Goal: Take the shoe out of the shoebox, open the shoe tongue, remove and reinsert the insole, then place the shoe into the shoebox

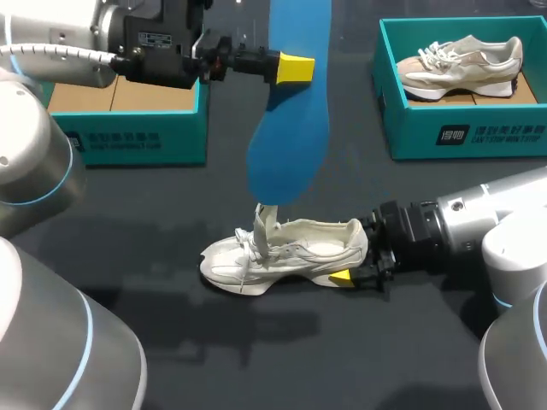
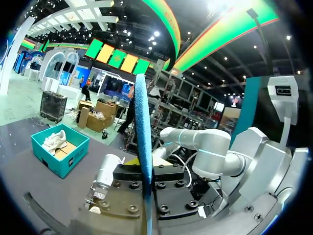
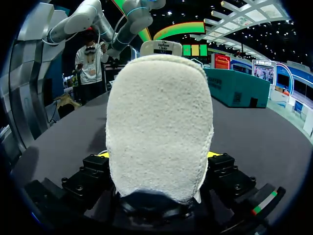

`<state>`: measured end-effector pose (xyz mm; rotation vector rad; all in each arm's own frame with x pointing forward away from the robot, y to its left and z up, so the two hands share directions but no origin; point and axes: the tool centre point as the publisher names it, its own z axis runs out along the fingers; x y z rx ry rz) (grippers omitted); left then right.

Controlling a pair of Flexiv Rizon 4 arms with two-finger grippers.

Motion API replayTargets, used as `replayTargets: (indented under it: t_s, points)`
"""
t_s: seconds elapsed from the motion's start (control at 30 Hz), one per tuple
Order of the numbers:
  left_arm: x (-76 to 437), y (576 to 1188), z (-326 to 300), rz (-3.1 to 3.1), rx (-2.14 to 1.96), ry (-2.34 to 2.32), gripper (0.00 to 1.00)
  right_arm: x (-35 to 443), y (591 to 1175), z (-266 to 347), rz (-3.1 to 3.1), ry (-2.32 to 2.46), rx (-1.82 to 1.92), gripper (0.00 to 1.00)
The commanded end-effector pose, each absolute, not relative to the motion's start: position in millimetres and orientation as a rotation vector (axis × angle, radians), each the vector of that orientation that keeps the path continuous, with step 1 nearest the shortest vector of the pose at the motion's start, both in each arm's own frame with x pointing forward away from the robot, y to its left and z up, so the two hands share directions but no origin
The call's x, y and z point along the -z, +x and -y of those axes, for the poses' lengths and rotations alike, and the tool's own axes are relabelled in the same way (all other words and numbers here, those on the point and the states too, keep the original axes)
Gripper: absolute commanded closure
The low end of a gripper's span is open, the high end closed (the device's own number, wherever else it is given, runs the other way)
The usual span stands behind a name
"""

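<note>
A blue insole hangs tilted above the table, toe end down, just over the white shoe. My left gripper is shut on the insole's upper part; in the left wrist view the insole runs edge-on between its fingers. The shoe stands upright on the dark table with its tongue pulled up. My right gripper clamps the shoe's heel from both sides. That fuzzy heel fills the right wrist view. An open teal shoebox sits at the back left.
A second teal shoebox at the back right holds another beige shoe; the left wrist view also takes in this box. Dark table stretches in front of the shoe.
</note>
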<state>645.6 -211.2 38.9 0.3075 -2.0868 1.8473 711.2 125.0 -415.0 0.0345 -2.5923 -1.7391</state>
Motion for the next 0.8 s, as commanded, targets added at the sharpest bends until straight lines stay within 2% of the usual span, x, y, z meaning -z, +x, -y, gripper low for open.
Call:
replayTargets:
  t_s: [0.03,0.37,0.8]
  points:
    - [-52,645,207,2.05,-1.891,0.299,1.0,417,710,-126,2.595,0.033,1.737,1.0]
    - [-90,624,194,2.077,-1.911,0.283,1.0,417,710,-126,2.595,0.033,1.737,1.0]
    - [-75,611,193,2.008,-1.87,0.458,1.0,417,710,-126,2.595,0.033,1.737,1.0]
